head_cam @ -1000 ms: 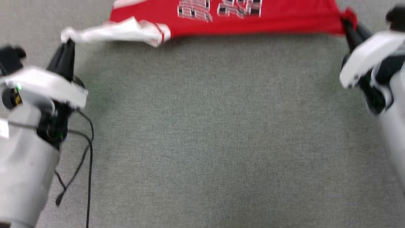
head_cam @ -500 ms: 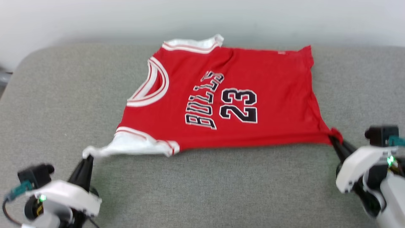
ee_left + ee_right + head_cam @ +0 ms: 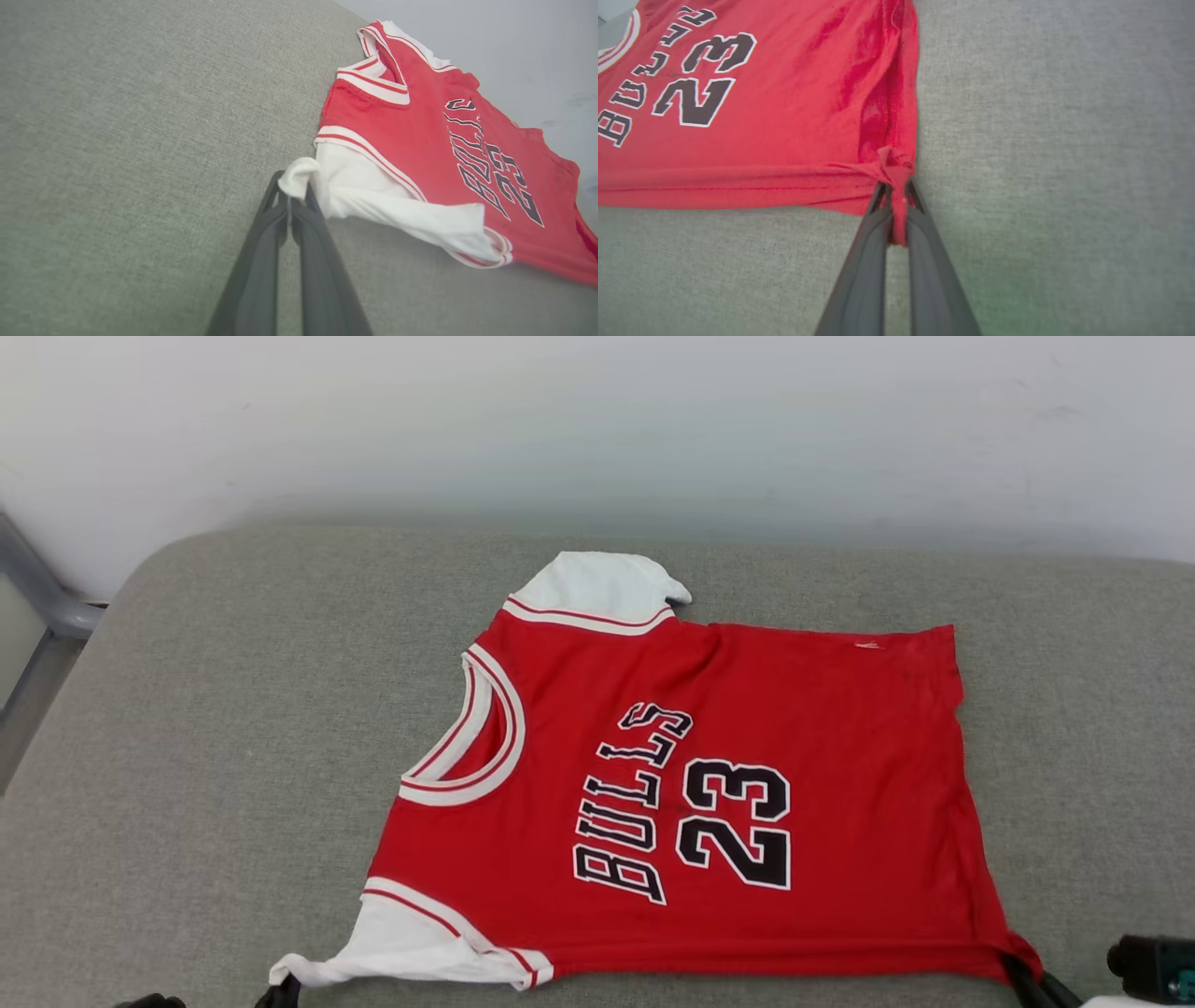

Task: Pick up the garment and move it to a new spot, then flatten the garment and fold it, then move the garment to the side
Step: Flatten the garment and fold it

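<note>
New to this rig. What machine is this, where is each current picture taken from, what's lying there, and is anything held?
A wheeled two-armed robot; each arm ends in a gripper with two long dark fingers. The wide picture comes from its head camera, looking down at a grey padded surface beside a pale wall. On it lies a red jersey, lettering up, spread fairly flat. The other two pictures come from wrist cameras looking along the fingers. The left gripper is shut on the tip of a white sleeve; the right gripper is shut on a bunched red hem corner.
</note>
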`<state>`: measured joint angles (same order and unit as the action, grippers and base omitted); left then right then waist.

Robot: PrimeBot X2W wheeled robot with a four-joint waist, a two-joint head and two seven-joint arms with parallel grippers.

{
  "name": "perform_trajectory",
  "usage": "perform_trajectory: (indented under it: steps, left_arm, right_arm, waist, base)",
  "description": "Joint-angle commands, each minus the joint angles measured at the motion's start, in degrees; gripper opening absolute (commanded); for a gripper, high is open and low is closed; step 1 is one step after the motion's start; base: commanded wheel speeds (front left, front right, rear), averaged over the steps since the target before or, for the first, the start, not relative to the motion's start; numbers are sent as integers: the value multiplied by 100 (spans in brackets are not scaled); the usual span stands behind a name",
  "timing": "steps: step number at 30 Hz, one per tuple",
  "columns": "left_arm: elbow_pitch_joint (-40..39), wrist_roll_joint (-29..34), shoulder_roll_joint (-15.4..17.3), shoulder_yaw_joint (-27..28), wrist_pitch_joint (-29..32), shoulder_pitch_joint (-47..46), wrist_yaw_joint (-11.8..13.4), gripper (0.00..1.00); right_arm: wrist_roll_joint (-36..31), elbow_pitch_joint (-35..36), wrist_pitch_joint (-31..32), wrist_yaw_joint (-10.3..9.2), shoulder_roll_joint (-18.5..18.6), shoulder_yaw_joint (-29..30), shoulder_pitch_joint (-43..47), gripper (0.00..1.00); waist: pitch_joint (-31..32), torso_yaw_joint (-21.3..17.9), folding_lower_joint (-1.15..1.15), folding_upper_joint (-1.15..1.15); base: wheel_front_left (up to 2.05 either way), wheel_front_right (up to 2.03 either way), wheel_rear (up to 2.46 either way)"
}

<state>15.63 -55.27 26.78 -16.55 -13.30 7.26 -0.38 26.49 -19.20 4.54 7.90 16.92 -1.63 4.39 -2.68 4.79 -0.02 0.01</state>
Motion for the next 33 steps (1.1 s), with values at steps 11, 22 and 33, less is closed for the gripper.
perform_trajectory:
  steps: [11, 22, 33]
  left_arm:
    - [-730, 61, 83, 70, -3, 28, 182, 0]
    - [168, 430, -363, -295, 17, -2037, -259, 0]
    - [1638, 460, -719, -867, 201, -3153, -668, 0]
  right_arm:
    - [-619, 1443, 754, -68, -552, 852, 739, 0]
    - [-1004, 1424, 1157, -44, -447, 534, -686, 0]
    - [-1041, 493, 1077, -44, -312, 173, -1382, 0]
  waist:
    - [-8, 18, 2, -1]
    - [-794, -16, 2, -1]
    - [-1329, 45, 2, -1]
  base:
    - [0, 0, 0]
    - [0, 0, 0]
    - [0, 0, 0]
